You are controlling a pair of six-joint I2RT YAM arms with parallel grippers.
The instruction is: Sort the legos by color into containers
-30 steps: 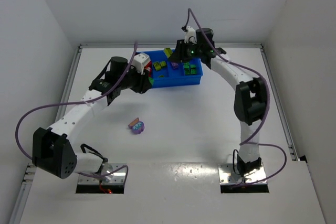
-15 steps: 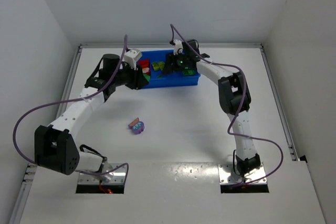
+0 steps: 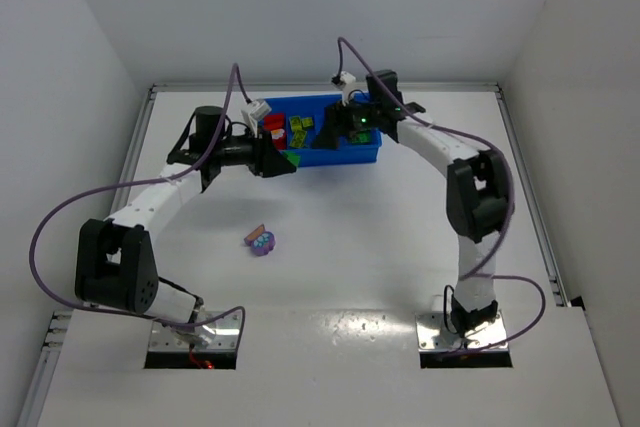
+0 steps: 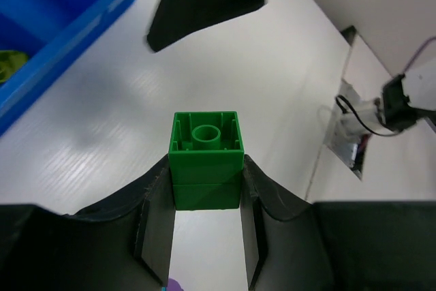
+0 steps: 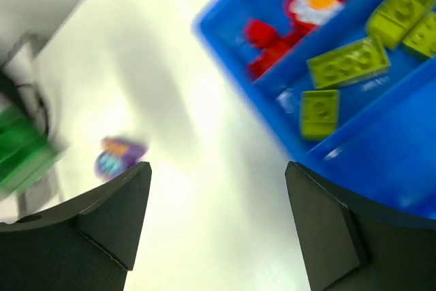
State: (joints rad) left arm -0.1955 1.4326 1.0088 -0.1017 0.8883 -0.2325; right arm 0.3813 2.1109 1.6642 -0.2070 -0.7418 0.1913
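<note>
My left gripper (image 4: pixel 206 183) is shut on a dark green lego (image 4: pixel 206 158), held just off the front-left corner of the blue tray (image 3: pixel 350 156) of containers. In the top view that gripper (image 3: pixel 286 159) points right along the tray's near wall. My right gripper (image 5: pixel 218 189) stands open with nothing between its fingers; it hangs over the tray's middle (image 3: pixel 326 135). Red legos (image 5: pixel 272 39) lie in the left compartment and yellow-green legos (image 5: pixel 346 63) in the one beside it. A purple lego cluster (image 3: pixel 262 241) lies alone on the table.
The white table (image 3: pixel 380 237) is walled on three sides. Both arms reach in towards the tray from either side, and their fingers are close together there. Purple cables loop off each arm.
My right gripper has gone from shut to open and swung left, then partly back, over the tray. My left gripper, still holding the green lego, has shifted slightly along the tray's front.
</note>
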